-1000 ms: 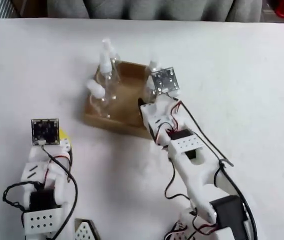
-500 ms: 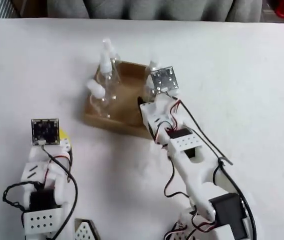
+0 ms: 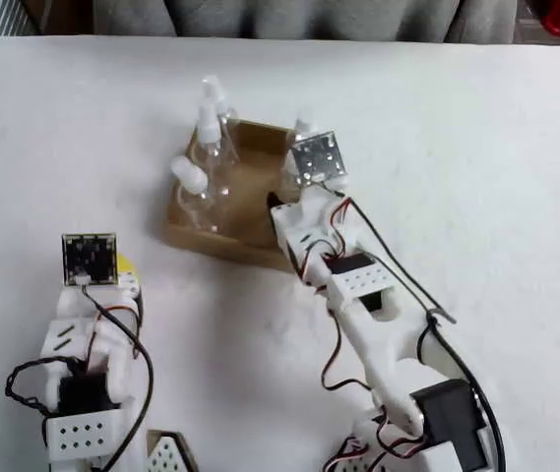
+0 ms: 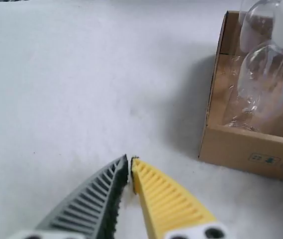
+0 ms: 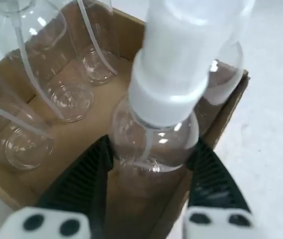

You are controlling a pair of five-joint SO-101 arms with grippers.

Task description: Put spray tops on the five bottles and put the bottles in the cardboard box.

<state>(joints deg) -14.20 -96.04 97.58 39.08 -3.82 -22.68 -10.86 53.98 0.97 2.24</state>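
While the right gripper [image 5: 153, 167] is clamping the clear bottle [image 5: 153, 139] around its round body, below the white spray top [image 5: 181, 59], the bottle is standing upright at the corner of the cardboard box [image 5: 233, 102] nearest to the right arm, and I cannot tell whether its base is touching the box floor. I am judging the bottle to be empty and so very light, with a thin, smooth plastic wall that is probably giving a little under pressure and may be slipping between the ribbed jaws. The stiffer place for a hold is likely the shoulder or the neck under the top. The tall top is making it easy to tip. Around it, the other bottles [image 5: 69, 97] are standing close together in the box with their tops and thin tubes, so free room is showing mostly at this corner, and the box wall is running just beside the held bottle. The light box may be sliding if a jaw is pushing its rim. Farther out, the left gripper [image 4: 130, 167] is lying low over the white table [image 4: 56, 74], its jaws pressed together on nothing, apart from the box side.
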